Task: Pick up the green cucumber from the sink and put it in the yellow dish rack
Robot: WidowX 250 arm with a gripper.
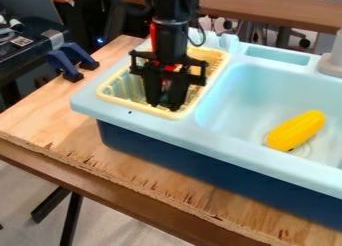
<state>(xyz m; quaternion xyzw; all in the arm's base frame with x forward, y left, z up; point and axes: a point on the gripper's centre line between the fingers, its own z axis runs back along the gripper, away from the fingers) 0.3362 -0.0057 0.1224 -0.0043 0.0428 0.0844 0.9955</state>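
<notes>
The black gripper (165, 106) hangs down at the upper left of the view, low over the pale yellow basket (111, 98), and hides part of its inside. Whether anything lies between its tips cannot be told. Something red shows behind the lower part of the arm. The basket is set in the left side of a light blue toy sink (260, 85). To the gripper's right, well apart from it, a yellow elongated object (296, 130) lies at a slant in the basin near the drain.
The sink unit has a dark blue body (194, 161) and stands on a wooden table (50, 115). A grey faucet base (330, 66) rises at its back right. Blue clamps (67, 62) are at the table's left edge, near dark equipment.
</notes>
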